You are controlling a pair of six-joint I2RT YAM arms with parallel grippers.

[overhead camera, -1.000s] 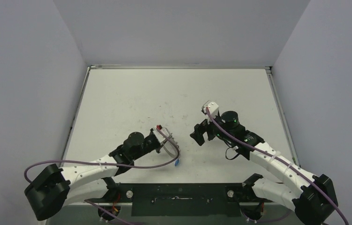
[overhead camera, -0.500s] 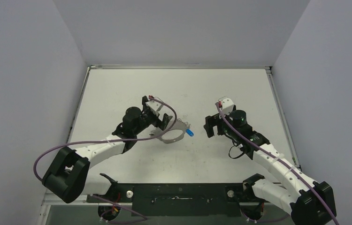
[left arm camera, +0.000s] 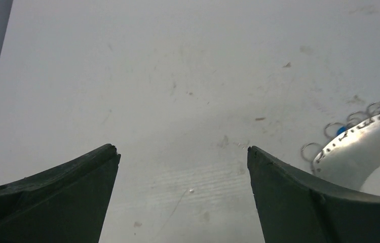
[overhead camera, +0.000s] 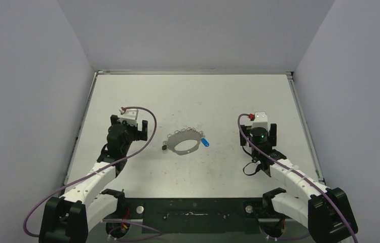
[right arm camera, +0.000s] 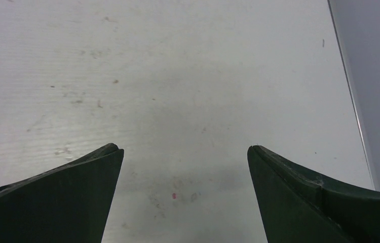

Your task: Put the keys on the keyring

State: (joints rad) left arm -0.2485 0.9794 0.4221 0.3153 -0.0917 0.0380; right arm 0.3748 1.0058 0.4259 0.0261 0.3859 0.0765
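The white tabletop (overhead camera: 193,96) is seen with both arms drawn back to their own sides. The left arm (overhead camera: 94,177), stretched toward the middle half a second ago, is now folded back to the left, and the right arm (overhead camera: 289,174) has been pulled further right.

The left pincer (left arm camera: 182,150), which was clamped on the keyring a moment ago, is now released. Its jaws are spread wide over bare tabletop and nothing is held. The right pincer (right arm camera: 184,148) is likewise spread wide and empty, as before.

The keyring (overhead camera: 182,135) has been left flat on the tabletop between the two pincers, well apart from each and somewhat nearer the left one. In the left wrist view it is seen just past the right finger. One blue-capped key (overhead camera: 205,142) is seen at the ring's right edge, on the side facing the right pincer. A small dark piece at the ring's left end cannot be made out.
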